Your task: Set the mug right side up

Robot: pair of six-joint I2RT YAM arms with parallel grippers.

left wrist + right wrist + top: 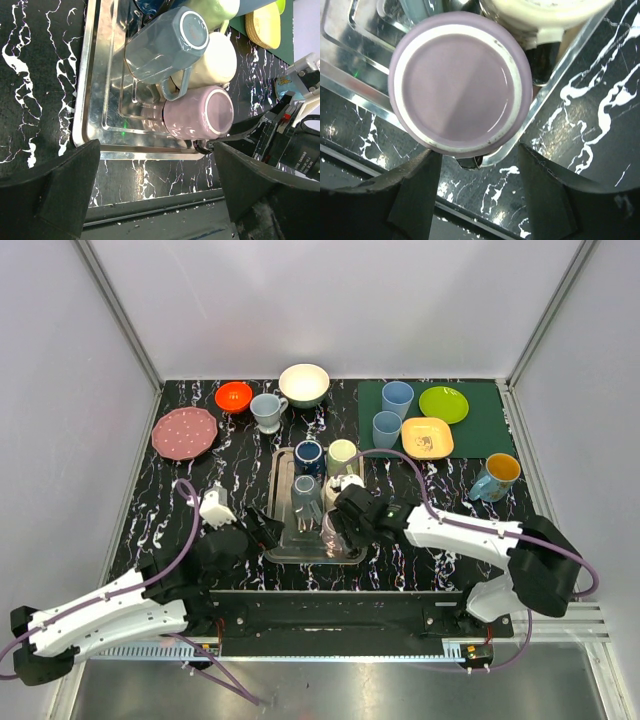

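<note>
A lilac mug (460,82) stands upside down, base up, in the near right corner of a steel tray (547,87). It also shows in the top view (332,532) and the left wrist view (200,112). My right gripper (477,195) is open and is at the near right side of the mug, whose base lies a little beyond the fingertips, not between them; in the top view the gripper (346,516) covers most of the mug. My left gripper (157,200) is open and empty by the tray's near left edge (262,530).
The tray (274,540) also holds an upside-down grey-blue mug (165,42), a cream mug (210,65), a navy mug (308,455) and a pale green mug (342,453). Behind stand a pink plate (184,432), bowls, cups and a green mat (370,400). The white object (216,508) left of the tray is part of my left arm.
</note>
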